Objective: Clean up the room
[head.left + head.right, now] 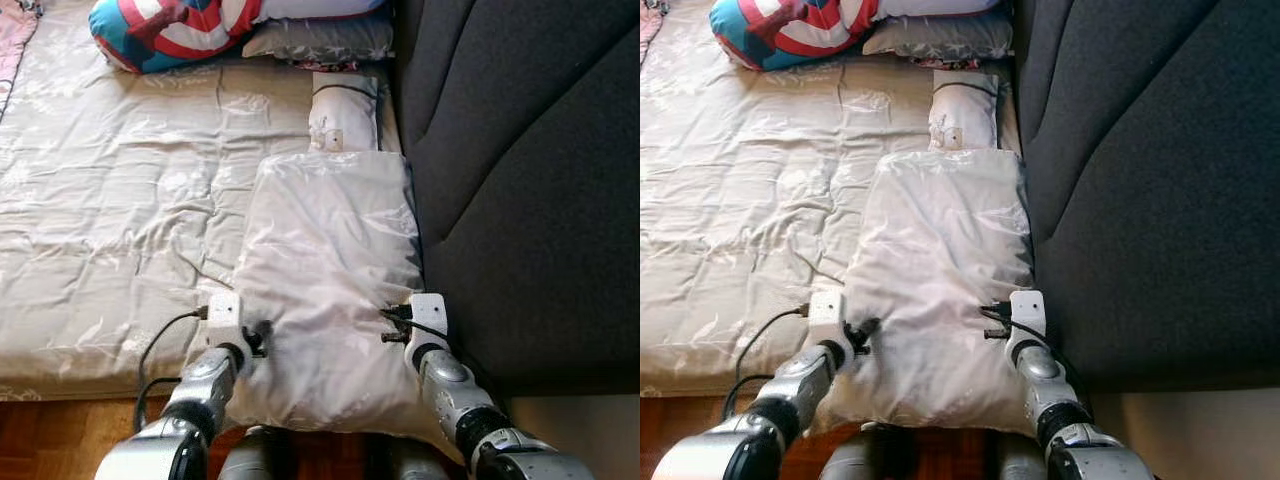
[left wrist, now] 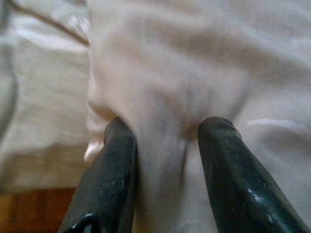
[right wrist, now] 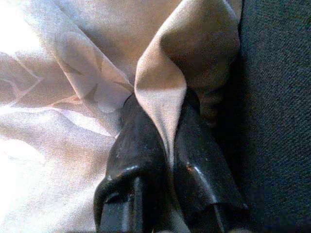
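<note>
pillow [image 1: 325,280] | left tool [image 2: 163,145] open at corner | right tool [image 3: 167,145] clamped on corner

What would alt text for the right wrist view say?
The right gripper has its two black fingers shut on a fold of the shiny beige pillow, pinched beside the dark grey fabric headboard.

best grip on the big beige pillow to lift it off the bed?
The two near corners, coming from the side of the bed. The pillow lies flat and lengthwise, its slack cover bunching there. The left tool is open and the right tool already pinches a fold of it. The headboard blocks its right side.
</note>
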Robot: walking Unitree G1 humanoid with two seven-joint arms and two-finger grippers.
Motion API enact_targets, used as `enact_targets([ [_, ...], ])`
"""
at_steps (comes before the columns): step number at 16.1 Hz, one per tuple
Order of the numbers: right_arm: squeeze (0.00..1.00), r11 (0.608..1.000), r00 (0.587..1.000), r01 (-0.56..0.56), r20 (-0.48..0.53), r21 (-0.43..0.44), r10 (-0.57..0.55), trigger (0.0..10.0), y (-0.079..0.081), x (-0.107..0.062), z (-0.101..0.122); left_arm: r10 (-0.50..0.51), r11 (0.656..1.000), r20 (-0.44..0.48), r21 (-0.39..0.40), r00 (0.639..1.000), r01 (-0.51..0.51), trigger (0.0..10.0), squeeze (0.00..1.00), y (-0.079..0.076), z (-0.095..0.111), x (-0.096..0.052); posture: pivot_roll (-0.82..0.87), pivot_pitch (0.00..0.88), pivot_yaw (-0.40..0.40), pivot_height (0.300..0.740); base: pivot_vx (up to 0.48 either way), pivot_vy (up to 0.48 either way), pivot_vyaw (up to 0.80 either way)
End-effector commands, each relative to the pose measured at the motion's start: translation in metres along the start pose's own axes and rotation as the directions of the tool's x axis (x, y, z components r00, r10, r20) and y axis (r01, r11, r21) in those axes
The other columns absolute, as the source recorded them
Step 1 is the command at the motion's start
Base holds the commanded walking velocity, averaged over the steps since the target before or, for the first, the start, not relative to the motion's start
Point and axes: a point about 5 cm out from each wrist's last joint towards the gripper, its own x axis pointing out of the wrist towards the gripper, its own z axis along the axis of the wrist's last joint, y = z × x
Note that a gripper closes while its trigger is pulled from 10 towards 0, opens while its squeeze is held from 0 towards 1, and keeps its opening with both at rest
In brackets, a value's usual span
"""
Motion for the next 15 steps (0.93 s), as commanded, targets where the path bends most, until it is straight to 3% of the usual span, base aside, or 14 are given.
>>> enact_targets([
  [1, 0.00, 1.000, 0.997, 0.019, -0.080, 0.020, -0.017, 10.0, -0.005, -0.005, -0.023, 0.016, 0.999, 0.013, 0.046, 1.000, -0.017, 10.0, 0.00, 0.010, -0.006, -0.006, -0.01, 0.366, -0.006, 0.740, 0.000, 0.000, 0.00],
  [3, 0.00, 1.000, 0.997, 0.017, -0.080, 0.019, -0.015, 10.0, -0.005, -0.005, -0.023, 0.028, 0.999, 0.104, 0.044, 0.994, -0.033, 10.0, 0.00, 0.024, 0.005, -0.013, 0.00, 0.358, -0.005, 0.740, 0.000, 0.000, 0.00],
  [7, 0.00, 1.000, 0.997, 0.013, -0.081, 0.017, -0.012, 10.0, -0.004, -0.005, -0.023, 0.033, 0.998, 0.203, 0.050, 0.979, -0.044, 10.0, 0.00, 0.030, 0.016, -0.021, 0.01, 0.347, -0.005, 0.740, 0.000, 0.000, 0.00],
  [13, 0.00, 1.000, 0.997, 0.006, -0.079, 0.005, -0.005, 10.0, -0.004, -0.004, -0.022, 0.021, 0.998, 0.263, 0.046, 0.964, -0.035, 10.0, 0.00, 0.022, 0.017, -0.029, 0.00, 0.340, -0.007, 0.740, 0.000, 0.000, 0.00],
  [14, 0.61, 1.000, 0.997, 0.001, -0.073, 0.006, -0.001, 10.0, -0.004, -0.004, -0.021, 0.018, 0.999, 0.268, 0.042, 0.963, -0.030, 10.0, 0.00, 0.019, 0.019, -0.030, 0.00, 0.336, -0.009, 0.740, 0.000, 0.000, 0.00],
  [15, 0.99, 1.000, 0.998, -0.002, -0.065, 0.004, 0.002, 10.0, -0.004, -0.004, -0.019, 0.016, 0.999, 0.277, 0.034, 0.961, -0.026, 10.0, 0.00, 0.016, 0.021, -0.029, 0.00, 0.335, -0.010, 0.740, 0.000, 0.000, 0.00],
])
